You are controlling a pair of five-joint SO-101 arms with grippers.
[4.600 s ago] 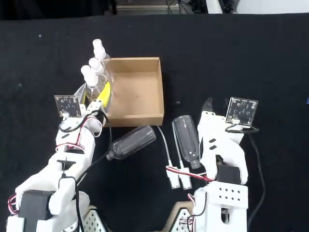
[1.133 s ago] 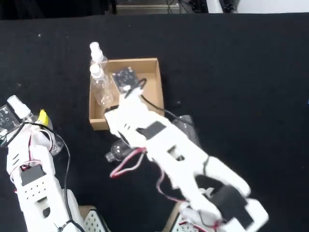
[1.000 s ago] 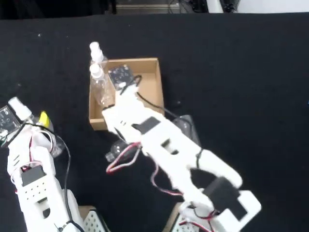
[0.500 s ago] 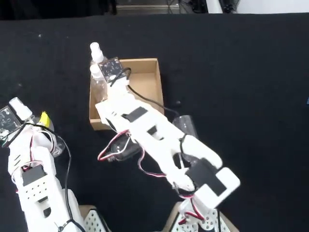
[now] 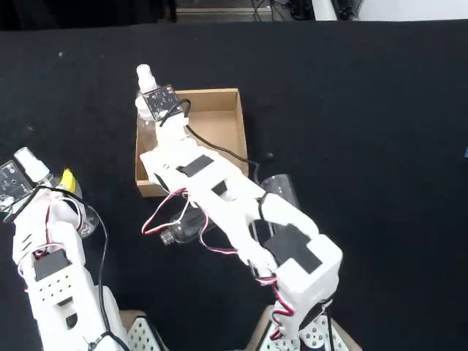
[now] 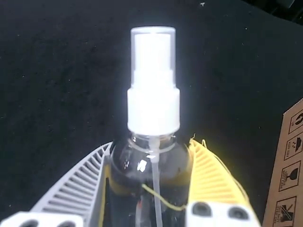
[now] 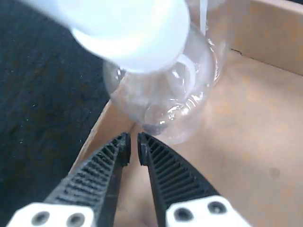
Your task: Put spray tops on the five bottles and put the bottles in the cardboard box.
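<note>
Right end effector (image 7: 130, 141) reached the cardboard box (image 5: 219, 124) on black table (image 5: 365, 110).

I work at a table (image 5: 380, 110) with a black cloth over it. The cloth has a tiny light speck (image 5: 60, 53) near the far left. Behind the table's far edge lie dark cables (image 5: 267, 9), and a white thing (image 5: 344, 7) sits beside them.
</note>
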